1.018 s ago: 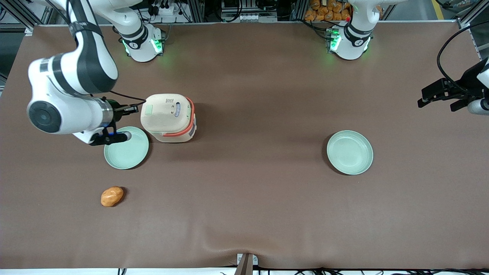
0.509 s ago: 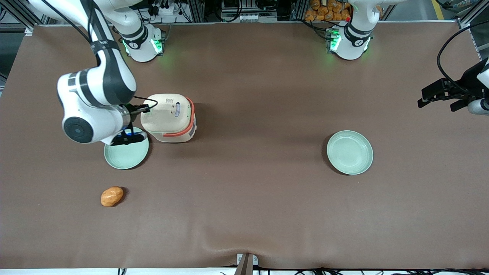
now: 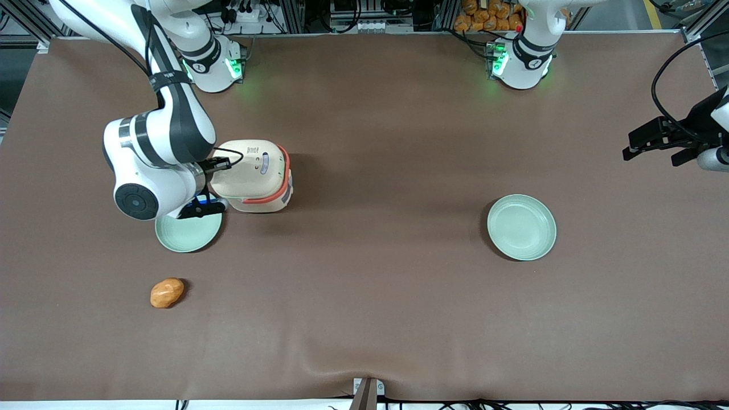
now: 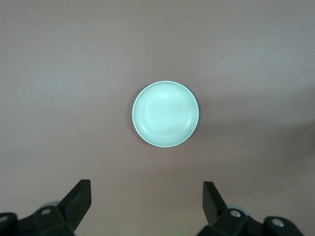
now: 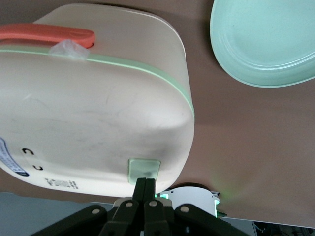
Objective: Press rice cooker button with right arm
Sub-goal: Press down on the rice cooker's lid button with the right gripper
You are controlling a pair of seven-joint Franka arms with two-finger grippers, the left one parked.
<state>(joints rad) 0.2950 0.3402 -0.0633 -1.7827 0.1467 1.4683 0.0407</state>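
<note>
The cream rice cooker with its orange-red handle stands closed on the brown table. Its pale green button sits on top of the cooker's lid, near the edge that faces the working arm. My gripper is shut, its two fingers pressed together with the tips touching that button. In the front view the right arm hangs beside the cooker and covers the gripper and the button. The cooker's body fills most of the right wrist view.
A pale green plate lies partly under the arm, nearer the front camera than the cooker. An orange-brown potato-like lump lies nearer still. A second green plate sits toward the parked arm's end.
The right arm has moved down a little beside the cooker, and its wrist now stands against the cooker's side. The cooker and plates have stayed put.
</note>
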